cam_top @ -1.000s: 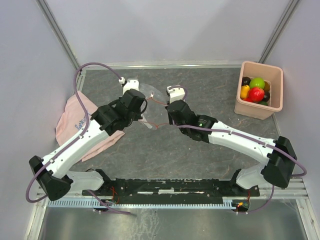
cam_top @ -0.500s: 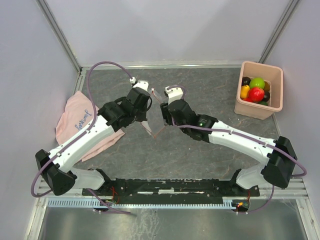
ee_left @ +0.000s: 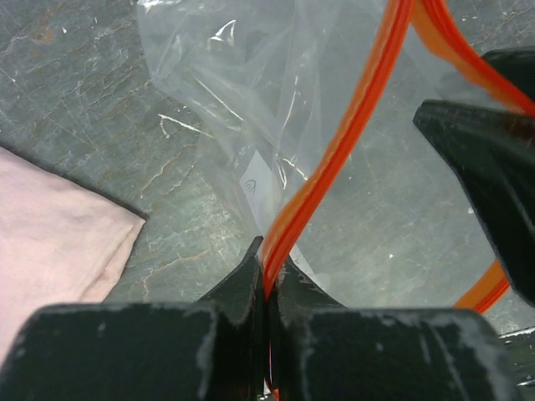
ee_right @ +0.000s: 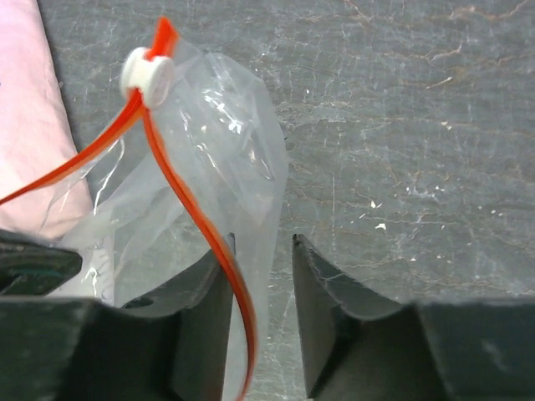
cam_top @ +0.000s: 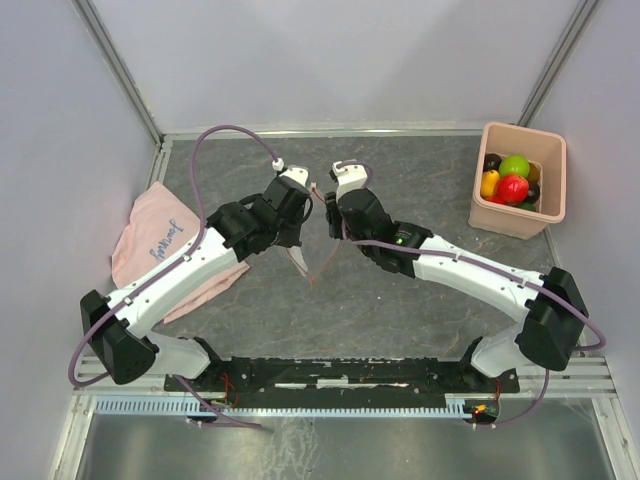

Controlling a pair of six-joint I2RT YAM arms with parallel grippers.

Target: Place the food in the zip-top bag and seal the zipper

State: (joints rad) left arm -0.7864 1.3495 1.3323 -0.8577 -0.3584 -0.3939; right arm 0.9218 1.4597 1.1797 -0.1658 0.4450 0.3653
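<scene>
The clear zip-top bag point(cam_top: 312, 250) hangs between my two grippers at mid-table. My left gripper point(ee_left: 269, 266) is shut on the orange zipper point(ee_left: 334, 159) strip, pinching it at the fingertips. My right gripper point(ee_right: 261, 251) stands open, with the other side of the strip point(ee_right: 196, 217) and the bag's edge point(ee_right: 238, 142) lying between its fingers, close to the left one. The white slider point(ee_right: 146, 75) sits at the strip's far end. From above, the left gripper point(cam_top: 303, 205) and right gripper point(cam_top: 333, 205) nearly face each other. The food point(cam_top: 512, 182) lies in the pink bin.
The pink bin point(cam_top: 520, 222) stands at the back right corner. A pink cloth point(cam_top: 150, 240) lies at the left, under the left arm, and its edge point(ee_left: 50, 234) is close beside the bag. Grey walls close in the table on three sides.
Both grippers have drawn closer together and the bag now hangs narrower. The right jaws, nearly shut a second ago, have parted.
</scene>
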